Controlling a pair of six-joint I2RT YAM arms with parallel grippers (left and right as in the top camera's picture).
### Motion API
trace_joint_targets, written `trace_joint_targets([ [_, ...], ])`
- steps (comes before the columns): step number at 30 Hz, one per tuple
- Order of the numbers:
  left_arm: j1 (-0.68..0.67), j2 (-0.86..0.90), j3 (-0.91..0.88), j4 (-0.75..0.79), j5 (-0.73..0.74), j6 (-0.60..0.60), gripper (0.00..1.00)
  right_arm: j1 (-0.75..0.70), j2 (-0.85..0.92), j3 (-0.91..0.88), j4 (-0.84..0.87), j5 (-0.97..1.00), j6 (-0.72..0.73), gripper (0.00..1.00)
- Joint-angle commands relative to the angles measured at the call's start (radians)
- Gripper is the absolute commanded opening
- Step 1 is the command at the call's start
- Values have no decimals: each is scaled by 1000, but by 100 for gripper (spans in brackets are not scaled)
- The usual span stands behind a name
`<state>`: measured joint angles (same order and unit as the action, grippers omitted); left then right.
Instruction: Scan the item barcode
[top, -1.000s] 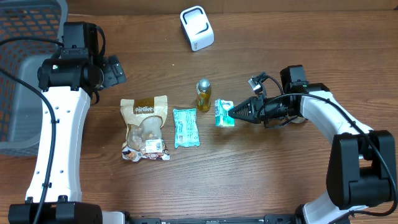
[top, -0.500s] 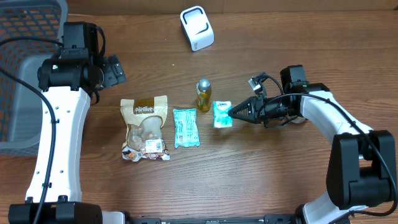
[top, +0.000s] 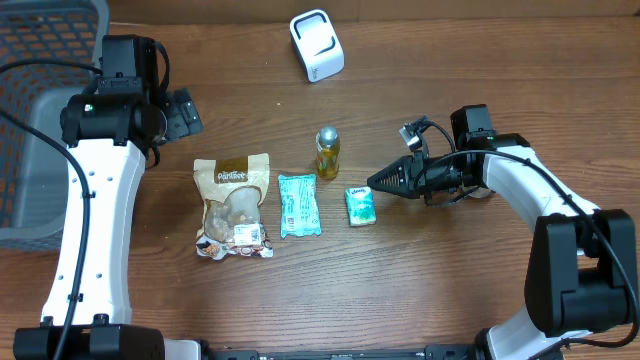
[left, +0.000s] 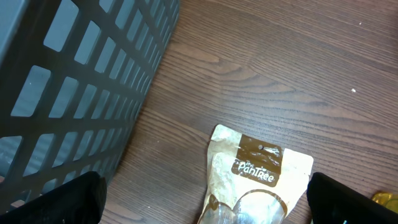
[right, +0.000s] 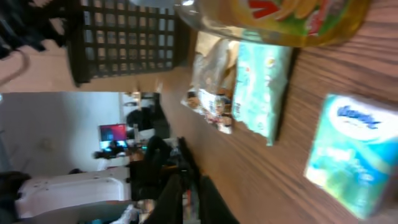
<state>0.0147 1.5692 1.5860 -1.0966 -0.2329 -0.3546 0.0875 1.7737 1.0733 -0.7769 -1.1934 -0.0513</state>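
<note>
Your right gripper is pinched shut, holding nothing. The tissue pack lies just beside its tip, the bottle is near, and the scanner is well beyond. Your left gripper is wide open, with the snack bag near it.

Soft, even light, faint shadows; right wrist view blurred, tissue pack smeared; other views sharp.

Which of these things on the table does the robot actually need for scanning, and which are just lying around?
Part of the job: white scanner, small tissue pack, right gripper.
Lying about for now: snack bag, teal packet, bottle, basket.
</note>
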Motion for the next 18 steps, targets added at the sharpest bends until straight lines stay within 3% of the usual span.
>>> trace_joint_targets([
  [1, -2, -3, 5, 1, -10, 26, 100, 3, -24, 18, -3, 132, 18, 13],
  [6, -2, -3, 4, 1, -10, 26, 99, 19, -24, 12, -18, 330, 78, 30],
  [13, -2, -3, 5, 1, -10, 26, 99, 168, -23, 7, -2, 626, 123, 33],
  [18, -2, -3, 5, 1, -10, 26, 100, 276, -23, 7, 35, 902, 246, 36],
])
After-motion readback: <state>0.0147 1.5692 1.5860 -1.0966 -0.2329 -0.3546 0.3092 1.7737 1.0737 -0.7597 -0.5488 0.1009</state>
